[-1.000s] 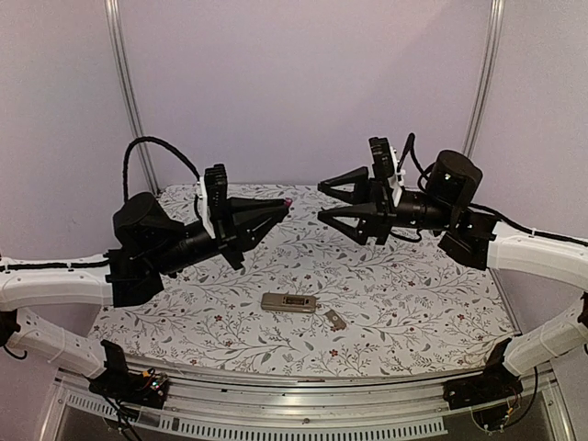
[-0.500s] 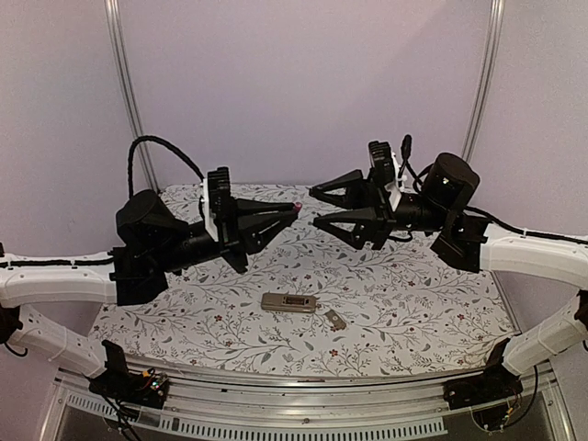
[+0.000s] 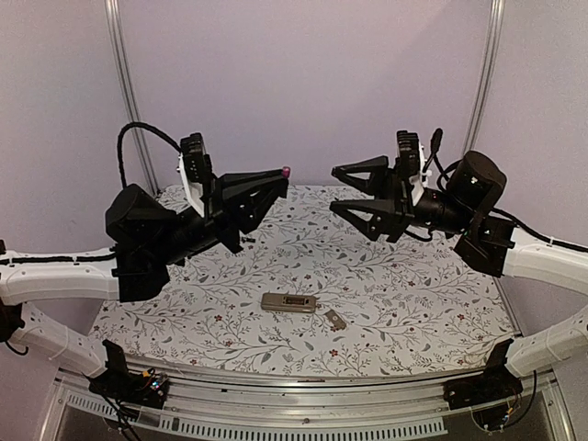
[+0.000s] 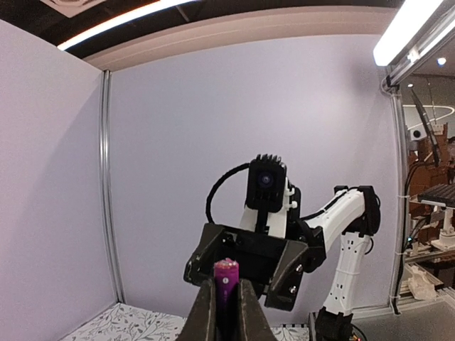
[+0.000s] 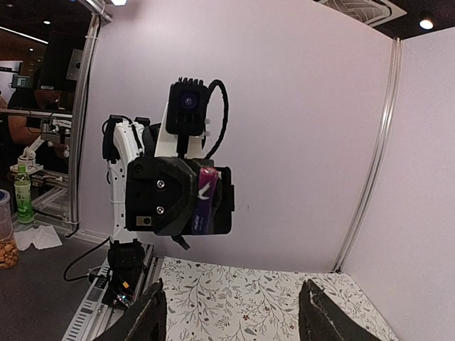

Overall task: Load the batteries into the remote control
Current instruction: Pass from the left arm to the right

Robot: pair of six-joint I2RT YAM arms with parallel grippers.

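The remote control (image 3: 288, 302) lies flat on the floral table, tan-grey back up, its dark recess showing. My left gripper (image 3: 280, 175) hangs high above the table's back left, shut on a battery (image 3: 287, 171) with a magenta wrap whose end sticks out past the fingertips. In the left wrist view the battery (image 4: 226, 278) stands upright between the closed fingers (image 4: 204, 312). My right gripper (image 3: 333, 188) faces it from the right, open and holding nothing, a short gap away. The right wrist view shows its fingertips (image 5: 149, 316) wide apart and the battery (image 5: 203, 199) in the left gripper.
A small flat cover piece (image 3: 336, 320) lies just right of the remote. The floral table (image 3: 423, 303) ends in a metal rail at the near edge. Purple walls and two aluminium posts (image 3: 126, 92) close the back.
Both grippers have risen. The left one lifted up and slightly left with the battery. The right one drew back to the right, so the gap between them has widened.
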